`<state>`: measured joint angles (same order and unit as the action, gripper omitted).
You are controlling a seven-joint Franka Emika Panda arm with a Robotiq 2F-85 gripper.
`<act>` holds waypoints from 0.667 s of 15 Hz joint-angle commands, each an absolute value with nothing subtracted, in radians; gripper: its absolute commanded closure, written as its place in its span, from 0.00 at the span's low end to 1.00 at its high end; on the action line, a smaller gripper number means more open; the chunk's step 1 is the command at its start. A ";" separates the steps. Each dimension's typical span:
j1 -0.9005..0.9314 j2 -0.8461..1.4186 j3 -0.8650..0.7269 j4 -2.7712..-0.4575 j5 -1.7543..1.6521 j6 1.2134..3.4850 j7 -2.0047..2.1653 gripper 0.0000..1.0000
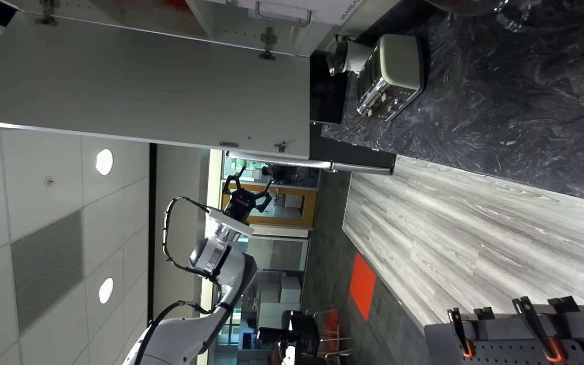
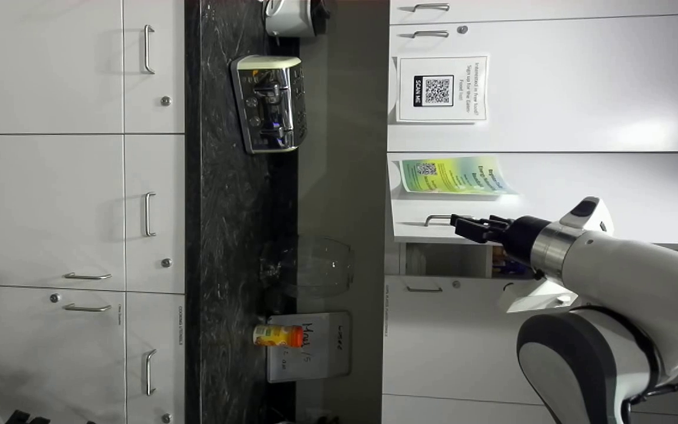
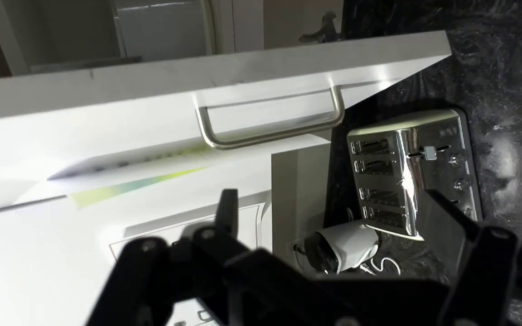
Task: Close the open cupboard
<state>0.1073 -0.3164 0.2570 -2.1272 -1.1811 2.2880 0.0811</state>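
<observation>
The cupboard's large flat door stands open, its grey inner face [image 1: 140, 91] and hinges showing in an exterior view. In an exterior view its white outer face [image 2: 557, 182] carries a poster and a metal handle [image 2: 433, 219], with shelves visible past its edge. The wrist view shows the door's edge and outer face [image 3: 129, 108] with the handle [image 3: 274, 136] above the jaws. My gripper [image 1: 257, 176] has its fingers spread and empty, on the outer side of the door. It also shows [image 2: 473, 227] close to the handle; contact cannot be told there. In the wrist view the fingers [image 3: 330, 192] are wide apart.
A toaster [image 3: 406, 176] and a white kettle [image 3: 349, 244] stand on the black marbled counter [image 1: 500, 101]. A closed cupboard with a QR sign [image 2: 580, 88] adjoins the open door. A clear pitcher [image 2: 321, 265] and an orange-lidded jar [image 2: 277, 335] are on the counter.
</observation>
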 commanded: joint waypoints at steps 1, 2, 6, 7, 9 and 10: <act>0.129 -0.292 0.236 -2.075 -1.231 2.291 0.065 0.26; 0.130 -0.290 0.235 -2.065 -1.238 2.288 0.061 0.35; 0.130 -0.282 0.221 -2.028 -1.245 2.277 0.010 0.66; 0.129 -0.280 0.215 -2.020 -1.244 2.280 -0.006 0.73; 0.129 -0.278 0.201 -2.007 -1.234 2.286 -0.051 0.88; 0.130 -0.279 0.193 -2.003 -1.229 2.292 -0.081 0.95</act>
<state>0.1141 -0.2997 0.2220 -2.0443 -1.2280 2.2878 -0.0039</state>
